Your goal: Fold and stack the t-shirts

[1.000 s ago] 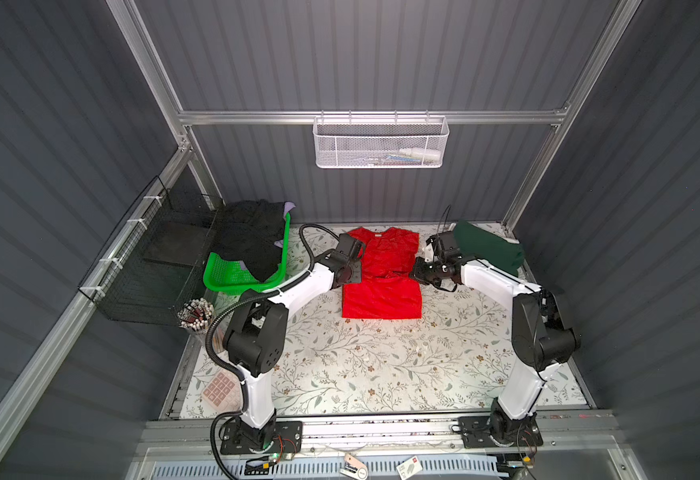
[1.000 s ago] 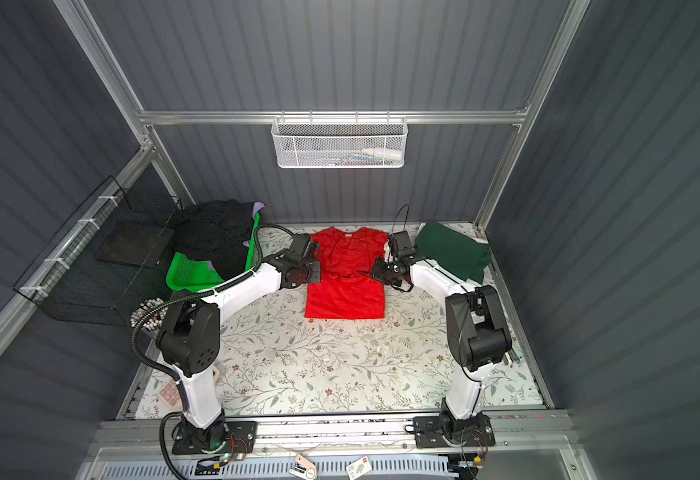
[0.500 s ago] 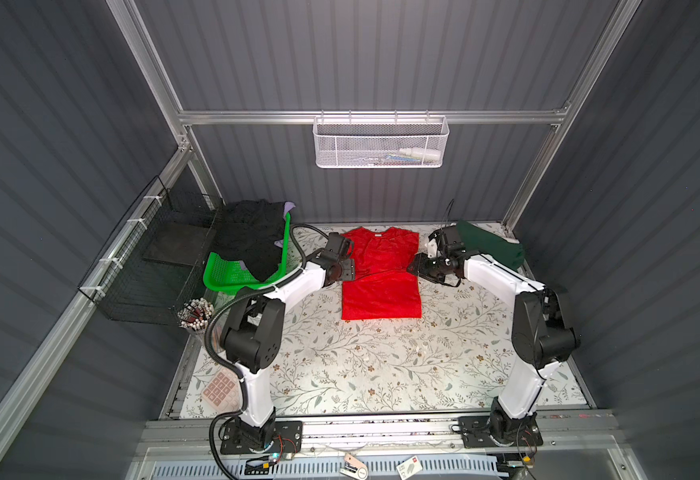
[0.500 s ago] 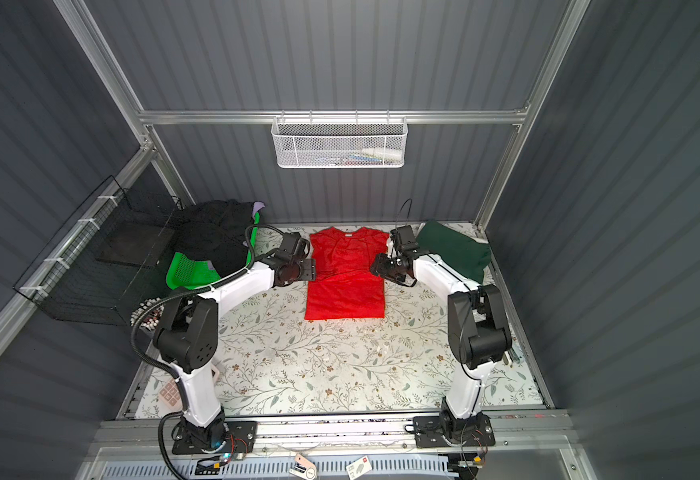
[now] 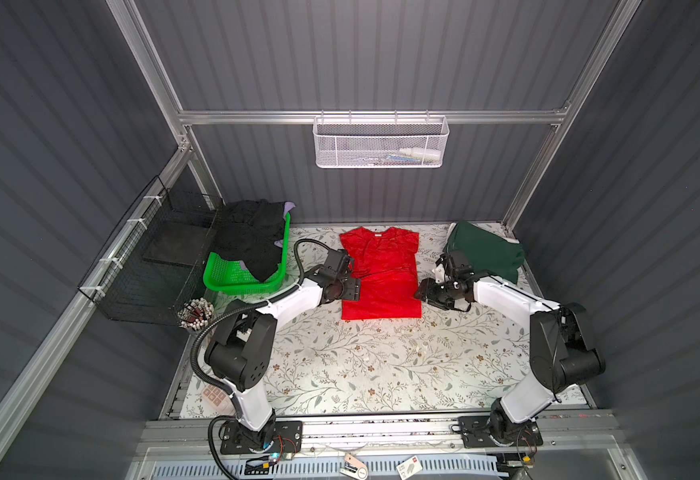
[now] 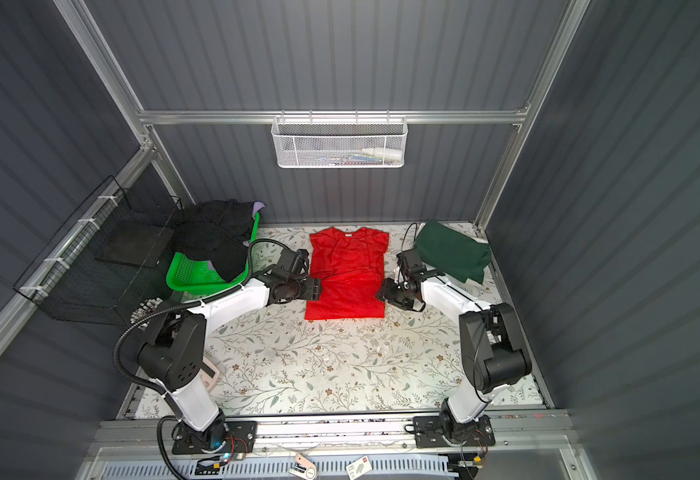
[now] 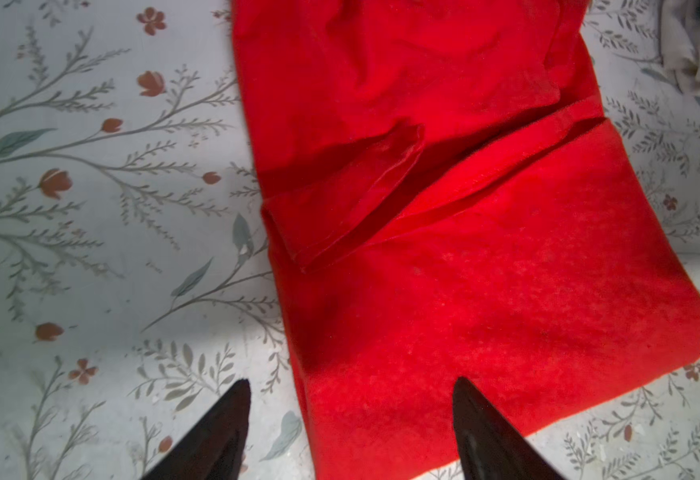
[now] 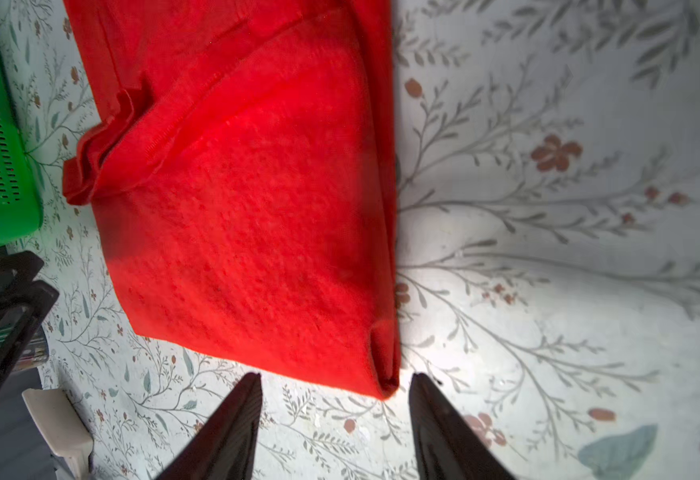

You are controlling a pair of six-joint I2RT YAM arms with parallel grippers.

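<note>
The left gripper hangs wide open and empty, straddling the left edge of the red t-shirt. The shirt lies on the bench, hem doubled up to mid-body. The right gripper, open and empty too, sits just off its near right corner. For the next fold, both should pinch every layer at matching corners and lift together.
</note>
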